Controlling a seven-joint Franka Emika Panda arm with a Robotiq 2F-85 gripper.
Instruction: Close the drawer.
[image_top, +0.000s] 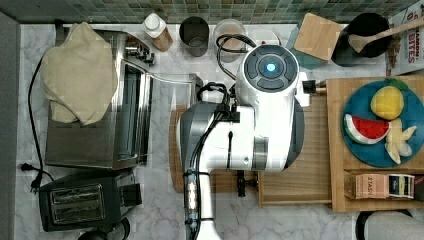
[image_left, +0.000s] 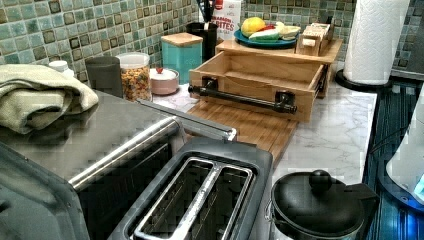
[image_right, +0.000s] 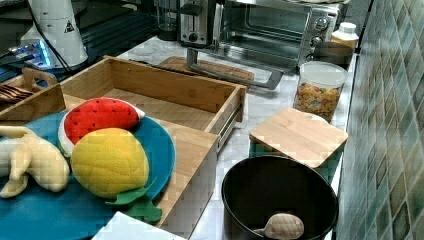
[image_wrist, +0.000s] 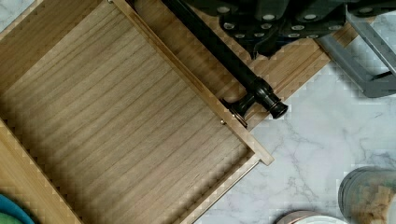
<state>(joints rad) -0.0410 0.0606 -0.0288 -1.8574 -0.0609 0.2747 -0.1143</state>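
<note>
in the top view you see the robot arm (image_top: 250, 120) hanging over the middle of the counter, covering most of the drawer (image_top: 305, 175), which sticks out from the wooden stand (image_top: 336, 150) toward the top view's left, over the cutting board (image_top: 175, 150); the toaster oven (image_top: 100, 120) sits at the top view's left with a cloth (image_top: 77, 70) on top and the toaster (image_top: 85, 200) below it. in the left view you see the drawer (image_left: 260, 82) pulled open, its black bar handle (image_left: 245, 97) across the front and its inside bare, with the cutting board (image_left: 250, 127) lying just in front and the blue plate (image_left: 265, 41) of toy fruit on the stand above. in the right view you see the drawer (image_right: 165, 95) open beyond the plate (image_right: 155, 145), a slide rail showing along its side, and the toaster oven (image_right: 270, 30) with its door down further back. in the wrist view you look into the drawer (image_wrist: 116, 126), the handle (image_wrist: 224, 60) running along its front edge and the gripper (image_wrist: 266, 21) dark just beyond that handle, over the board; you cannot tell how wide its fingers stand.
</note>
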